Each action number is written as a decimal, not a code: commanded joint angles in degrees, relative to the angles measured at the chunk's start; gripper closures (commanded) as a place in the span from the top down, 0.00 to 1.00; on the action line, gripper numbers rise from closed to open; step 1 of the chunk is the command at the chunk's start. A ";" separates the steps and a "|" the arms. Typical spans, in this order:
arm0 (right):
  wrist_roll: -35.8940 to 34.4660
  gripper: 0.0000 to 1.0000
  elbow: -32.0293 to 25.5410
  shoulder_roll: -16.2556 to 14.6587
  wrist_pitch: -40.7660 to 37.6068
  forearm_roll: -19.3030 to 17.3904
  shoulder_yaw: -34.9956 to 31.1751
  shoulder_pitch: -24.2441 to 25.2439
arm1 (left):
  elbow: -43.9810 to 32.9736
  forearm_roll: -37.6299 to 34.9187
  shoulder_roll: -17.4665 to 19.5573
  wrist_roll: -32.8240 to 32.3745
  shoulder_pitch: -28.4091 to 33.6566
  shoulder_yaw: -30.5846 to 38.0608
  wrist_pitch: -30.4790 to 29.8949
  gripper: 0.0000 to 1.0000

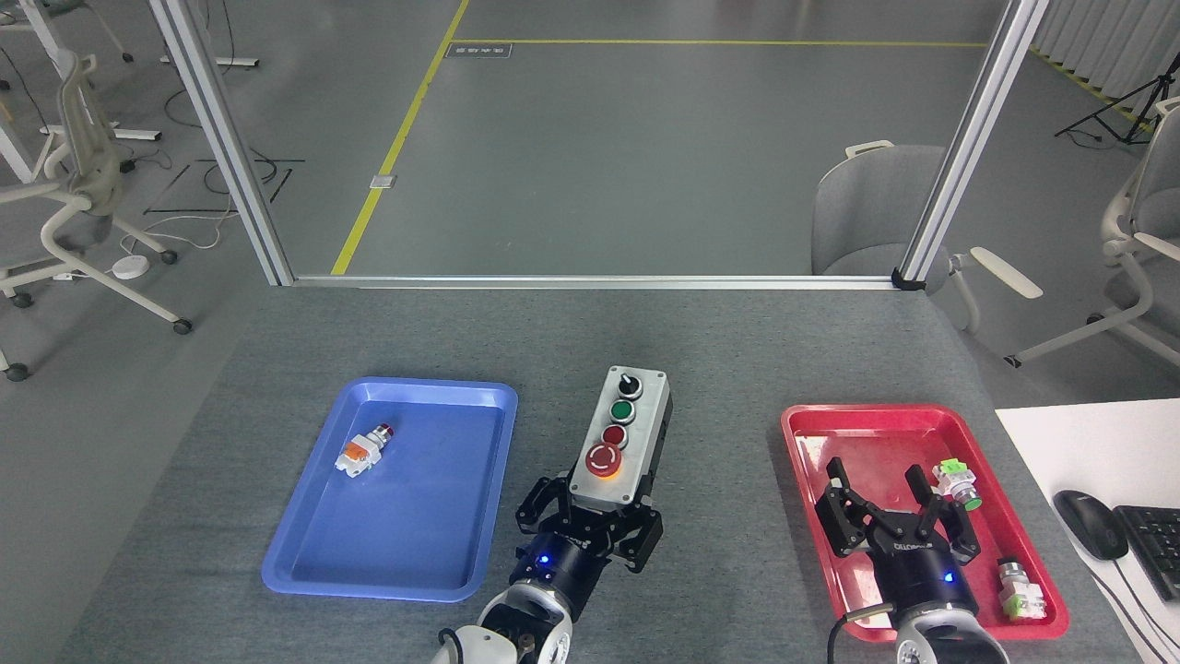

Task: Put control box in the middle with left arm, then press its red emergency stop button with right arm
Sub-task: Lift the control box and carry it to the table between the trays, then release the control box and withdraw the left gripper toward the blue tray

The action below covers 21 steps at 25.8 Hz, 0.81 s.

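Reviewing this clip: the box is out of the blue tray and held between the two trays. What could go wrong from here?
The left pincer grips the control box only at its near end, so it may tip or twist on release. The right pincer hangs open over the red tray and could brush the small switch beside it when leaving. Pressing the emergency stop button might slide an unheld box.

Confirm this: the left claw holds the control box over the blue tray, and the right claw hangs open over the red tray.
Not quite: in the head view the left claw holds the control box over the bare grey table between the trays, not over the blue tray. The right claw does hang open over the red tray.
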 commanded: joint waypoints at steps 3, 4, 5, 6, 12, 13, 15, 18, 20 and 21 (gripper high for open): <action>0.04 0.99 0.00 -0.07 0.01 0.00 -0.05 -0.05 | 10.00 0.55 -0.59 -0.09 -6.09 -11.68 3.24 0.00; 0.04 0.99 0.00 -0.07 0.01 0.00 0.04 -0.14 | 11.50 0.55 -0.59 -0.18 -6.61 -12.82 3.16 0.00; -0.05 0.99 0.00 -0.24 0.01 0.00 0.04 -0.14 | 13.08 0.55 -0.59 -0.18 -7.32 -13.96 3.07 0.00; -0.05 0.99 0.00 -0.24 0.01 0.00 -0.05 -0.23 | 14.66 0.55 -0.59 -0.18 -7.93 -14.93 2.89 0.00; -0.05 0.99 0.00 -0.24 0.01 0.00 -0.05 -0.23 | 19.23 0.55 -0.68 -1.67 -9.25 -18.36 2.37 0.00; -0.05 0.99 0.00 -0.33 0.01 0.00 -0.05 -0.23 | 19.14 0.55 -0.68 -2.81 -9.34 -18.54 2.28 0.00; -0.04 0.99 0.00 -0.42 0.18 -0.26 -0.14 -0.23 | 19.06 0.46 -0.59 -5.10 -9.25 -18.89 2.28 0.19; -0.05 0.99 0.00 -0.42 0.18 -1.49 -0.05 -0.23 | 18.79 0.46 -0.59 -6.15 -9.25 -19.59 2.37 0.70; -0.05 0.99 0.00 -0.51 0.18 -2.64 -0.14 -0.23 | 18.27 0.46 -0.50 -5.80 -9.16 -19.68 2.37 0.98; -0.05 0.99 0.00 -0.59 0.18 -3.16 -0.05 -0.23 | 17.74 0.46 -0.50 -5.71 -8.90 -19.68 2.28 0.98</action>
